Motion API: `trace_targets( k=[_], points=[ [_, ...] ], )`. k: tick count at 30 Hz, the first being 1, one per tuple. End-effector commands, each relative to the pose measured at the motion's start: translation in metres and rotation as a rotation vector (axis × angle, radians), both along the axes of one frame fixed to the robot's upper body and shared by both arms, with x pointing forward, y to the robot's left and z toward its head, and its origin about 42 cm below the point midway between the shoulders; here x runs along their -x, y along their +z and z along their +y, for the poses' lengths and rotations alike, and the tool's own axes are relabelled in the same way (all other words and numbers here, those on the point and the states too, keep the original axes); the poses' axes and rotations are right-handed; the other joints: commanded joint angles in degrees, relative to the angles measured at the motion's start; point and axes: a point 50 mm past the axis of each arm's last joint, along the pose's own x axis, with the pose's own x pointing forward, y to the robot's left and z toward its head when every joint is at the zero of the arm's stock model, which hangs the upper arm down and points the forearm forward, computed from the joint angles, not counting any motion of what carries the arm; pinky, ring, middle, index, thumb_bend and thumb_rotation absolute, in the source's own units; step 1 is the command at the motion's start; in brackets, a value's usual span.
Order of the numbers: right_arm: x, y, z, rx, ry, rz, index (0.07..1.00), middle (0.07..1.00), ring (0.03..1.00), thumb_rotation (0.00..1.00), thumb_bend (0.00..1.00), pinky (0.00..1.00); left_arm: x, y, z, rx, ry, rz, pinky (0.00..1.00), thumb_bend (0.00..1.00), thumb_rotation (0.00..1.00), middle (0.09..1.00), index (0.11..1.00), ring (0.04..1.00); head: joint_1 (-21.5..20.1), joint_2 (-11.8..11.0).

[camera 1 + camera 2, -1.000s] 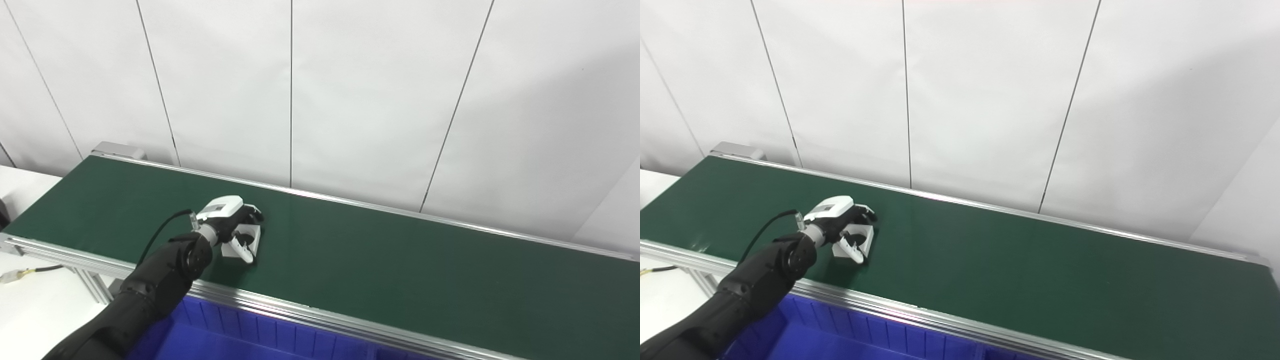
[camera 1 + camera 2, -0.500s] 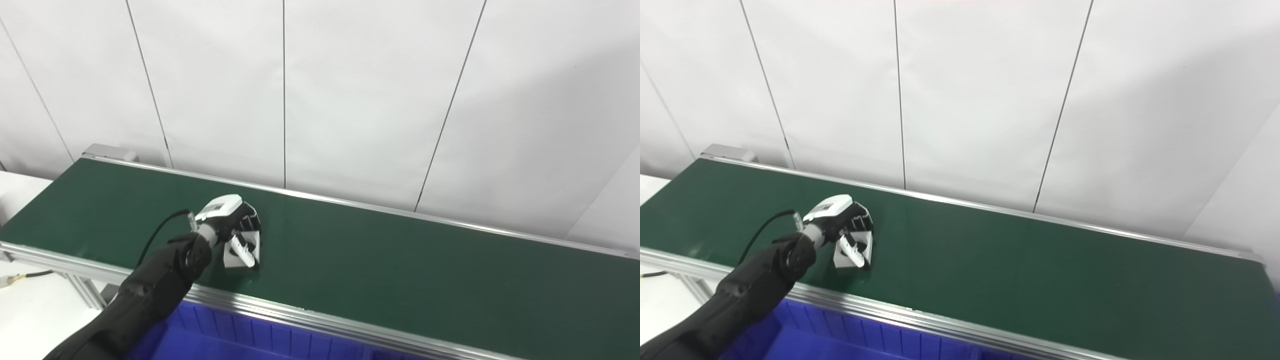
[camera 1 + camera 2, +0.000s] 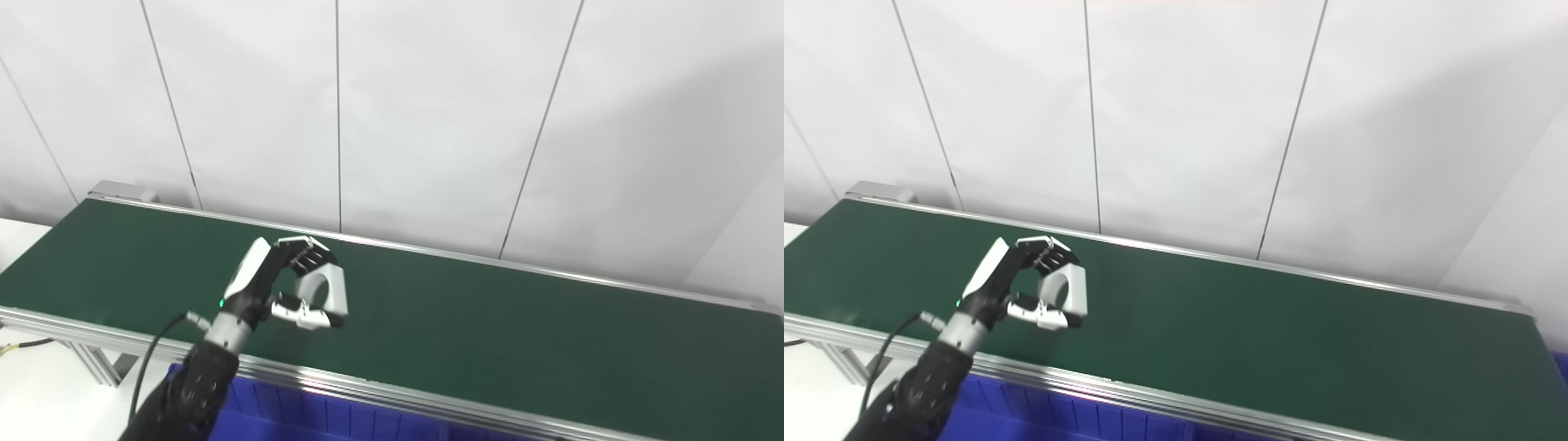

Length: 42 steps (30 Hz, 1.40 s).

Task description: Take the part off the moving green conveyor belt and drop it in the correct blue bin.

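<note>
The left hand (image 3: 278,288) has the part (image 3: 323,289) clamped between its curled fingers (image 3: 306,256) above and its thumb below. The part is a white block with a round hole through it, and it hangs clear above the belt (image 3: 490,331), over the near half, well in from the belt's left end. So the pick looks done: the part is off the belt and appears firmly gripped.

What is left is the drop. A blue bin (image 3: 318,422) shows just below the belt's near rail, almost straight under the raised hand. Only a strip of its ribbed wall is in view, so I cannot tell whether it is the correct one or where any other bin begins. The hand would need to bring the part back over the rail, toward the robot, and let go above the bin.

The right hand is nowhere in sight.
</note>
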Motion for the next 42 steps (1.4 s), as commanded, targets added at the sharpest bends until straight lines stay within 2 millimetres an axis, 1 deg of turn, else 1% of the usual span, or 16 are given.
trace_targets(
  k=[1,3,5,7,8,12,15,16,17,20,24,27,28,30,37,42],
  points=[
    [-0.003,0.014,0.003,-0.03,0.001,-0.093,0.888,0.856,0.846,0.54,0.93,0.85,0.01,0.014,-0.005,0.105,-0.05,-0.088,0.42,0.5,0.0,0.5,0.481,0.455,-1.24,0.44],
    [-0.001,0.016,0.006,-0.033,-0.003,-0.098,0.883,0.848,0.842,0.53,0.93,0.84,0.022,0.01,-0.009,0.146,-0.064,-0.094,0.41,0.5,0.0,0.503,0.484,0.446,-1.97,0.84],
    [-0.001,0.017,0.009,-0.032,0.0,-0.107,0.881,0.846,0.836,0.54,0.93,0.84,0.032,0.007,-0.014,0.155,-0.074,-0.107,0.42,0.5,0.0,0.507,0.476,0.455,-3.03,1.6],
    [-0.001,0.02,0.011,-0.03,0.003,-0.118,0.879,0.847,0.83,0.54,0.94,0.83,0.042,0.003,-0.016,0.159,-0.082,-0.102,0.43,0.5,0.0,0.509,0.473,0.459,-4.24,2.5],
    [-0.001,0.021,0.013,-0.031,0.001,-0.125,0.878,0.847,0.827,0.54,0.94,0.83,0.047,0.0,-0.017,0.165,-0.087,-0.092,0.43,0.5,0.0,0.511,0.473,0.458,-5.38,3.54],
    [-0.002,0.024,0.015,-0.022,-0.002,-0.146,0.874,0.847,0.824,0.55,0.94,0.82,0.058,-0.016,-0.014,0.147,-0.106,-0.025,0.41,0.5,0.0,0.513,0.473,0.453,-7.02,5.09],
    [-0.003,0.025,0.016,-0.014,0.0,-0.156,0.873,0.845,0.819,0.54,0.93,0.81,0.063,-0.025,-0.011,0.12,-0.111,0.01,0.45,0.5,0.0,0.506,0.458,0.482,-7.23,5.54],
    [-0.004,0.026,0.016,-0.015,0.002,-0.16,0.873,0.844,0.818,0.54,0.93,0.81,0.064,-0.028,-0.01,0.101,-0.108,0.018,0.46,0.5,0.0,0.505,0.456,0.485,-7.94,6.7],
    [-0.004,0.027,0.016,-0.017,0.003,-0.163,0.874,0.844,0.82,0.54,0.93,0.82,0.066,-0.03,-0.01,0.088,-0.107,0.024,0.44,0.5,0.0,0.507,0.456,0.479,-7.94,6.7],
    [-0.006,0.029,0.017,-0.026,0.0,-0.169,0.874,0.846,0.824,0.56,0.95,0.82,0.075,-0.043,-0.011,0.011,-0.109,0.064,0.41,0.5,0.0,0.52,0.457,0.459,-9.72,8.06],
    [-0.008,0.03,0.019,-0.012,-0.002,-0.182,0.871,0.84,0.817,0.58,0.97,0.81,0.086,-0.061,-0.017,-0.052,-0.107,0.104,0.4,0.5,0.0,0.519,0.461,0.449,-11.07,8.59],
    [-0.009,0.029,0.02,-0.017,0.001,-0.18,0.871,0.842,0.822,0.58,0.97,0.83,0.092,-0.075,-0.022,-0.1,-0.102,0.127,0.43,0.5,0.0,0.517,0.461,0.457,-11.07,8.59],
    [-0.009,0.03,0.02,-0.02,0.004,-0.18,0.871,0.842,0.823,0.57,0.97,0.83,0.095,-0.081,-0.024,-0.124,-0.105,0.138,0.43,0.5,0.0,0.516,0.461,0.457,-11.1,9.5],
    [-0.009,0.031,0.021,-0.028,0.006,-0.18,0.877,0.848,0.828,0.58,0.97,0.83,0.099,-0.088,-0.027,-0.143,-0.116,0.156,0.46,0.5,0.0,0.508,0.456,0.481,-11.12,9.96],
    [-0.012,0.032,0.021,-0.018,0.009,-0.19,0.89,0.856,0.828,0.6,0.97,0.83,0.111,-0.11,-0.036,-0.174,-0.152,0.225,0.4,0.5,0.0,0.491,0.506,0.43,-10.53,10.63],
    [-0.012,0.033,0.021,-0.02,0.01,-0.189,0.89,0.856,0.837,0.59,0.96,0.85,0.116,-0.124,-0.037,-0.238,-0.178,0.264,0.43,0.5,0.0,0.505,0.5,0.434,-9.76,10.22]
  ],
)
